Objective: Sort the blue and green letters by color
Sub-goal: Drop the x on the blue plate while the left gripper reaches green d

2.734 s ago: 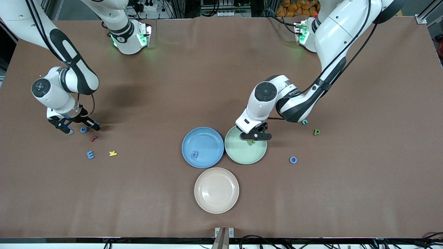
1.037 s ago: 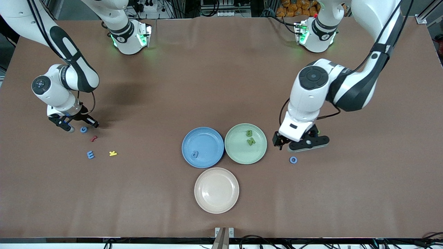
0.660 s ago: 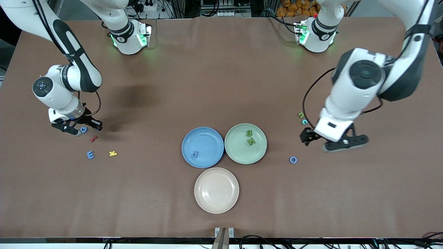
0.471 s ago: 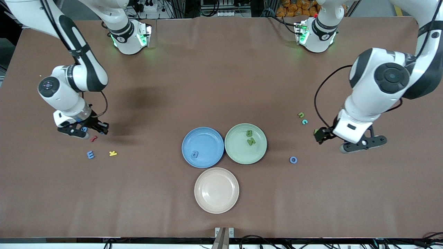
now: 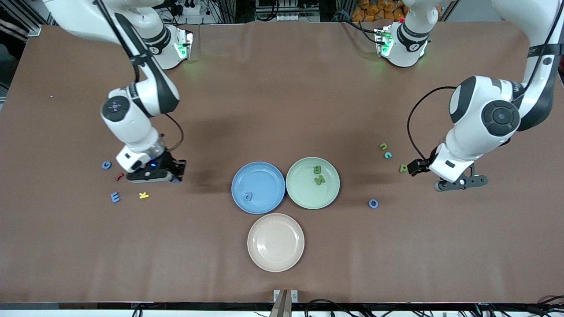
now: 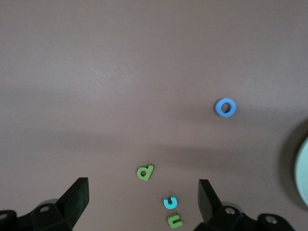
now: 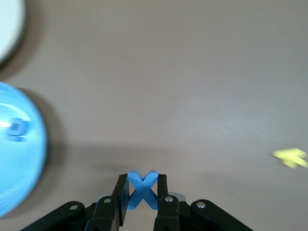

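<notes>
The right pincer [image 7: 142, 198] has swung toward the blue plate [image 5: 258, 187] clamping a blue X [image 7: 142, 190] — left pincer [image 6: 143, 203] spread wide, empty.

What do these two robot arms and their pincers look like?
Both arms are glossy white with black joint bands, round dark caps and thin black cables alongside. Bases glow green. The left gripper and right gripper are black, two-fingered, with screws showing.
</notes>
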`<state>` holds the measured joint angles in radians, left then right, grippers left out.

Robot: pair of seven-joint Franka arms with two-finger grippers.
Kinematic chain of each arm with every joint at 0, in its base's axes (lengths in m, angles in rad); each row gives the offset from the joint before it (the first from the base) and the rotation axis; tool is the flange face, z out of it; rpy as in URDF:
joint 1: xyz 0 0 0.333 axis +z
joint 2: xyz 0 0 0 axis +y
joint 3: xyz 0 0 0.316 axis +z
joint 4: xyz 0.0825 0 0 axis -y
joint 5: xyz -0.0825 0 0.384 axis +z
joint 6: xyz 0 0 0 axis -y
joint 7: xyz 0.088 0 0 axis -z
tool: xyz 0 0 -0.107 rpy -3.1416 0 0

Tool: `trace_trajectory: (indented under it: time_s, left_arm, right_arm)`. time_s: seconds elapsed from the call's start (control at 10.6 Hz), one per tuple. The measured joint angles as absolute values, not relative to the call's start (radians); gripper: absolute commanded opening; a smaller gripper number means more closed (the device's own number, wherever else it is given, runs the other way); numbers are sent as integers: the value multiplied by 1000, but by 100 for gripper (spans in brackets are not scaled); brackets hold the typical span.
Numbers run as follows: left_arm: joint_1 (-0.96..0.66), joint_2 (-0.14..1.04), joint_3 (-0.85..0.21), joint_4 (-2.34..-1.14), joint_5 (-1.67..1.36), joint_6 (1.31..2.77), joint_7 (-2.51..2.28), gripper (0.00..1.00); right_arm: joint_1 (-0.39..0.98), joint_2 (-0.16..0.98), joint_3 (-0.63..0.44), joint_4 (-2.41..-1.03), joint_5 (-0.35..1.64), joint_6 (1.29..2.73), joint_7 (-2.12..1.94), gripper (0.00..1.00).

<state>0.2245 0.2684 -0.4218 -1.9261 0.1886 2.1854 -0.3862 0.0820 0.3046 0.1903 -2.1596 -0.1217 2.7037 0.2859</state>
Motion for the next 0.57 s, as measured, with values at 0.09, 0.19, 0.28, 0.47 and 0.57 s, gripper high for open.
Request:
trace_trajectory:
  time_s: [0.09,0.19,0.28,0.47,0.57]
  left_arm:
    - [230,269,-418,-1983,188,2244,-370,100]
    - [232,269,-417,-2041,188,2298,-358,100]
    - [232,269,-416,-2097,188,2360,-325,100]
    - [233,272,-383,-2199,186,2480,-189,99]
    - [238,281,-367,-2236,186,2529,-145,96]
  right_arm:
    - [133,346,190,-2108,-122,2704,286,6]
    - [178,395,190,-2050,-122,2704,285,6]
    - [217,446,190,-1989,-122,2704,284,6]
    - [289,540,189,-1868,-123,2704,283,8]
    - [324,579,188,-1817,-125,2704,282,51]
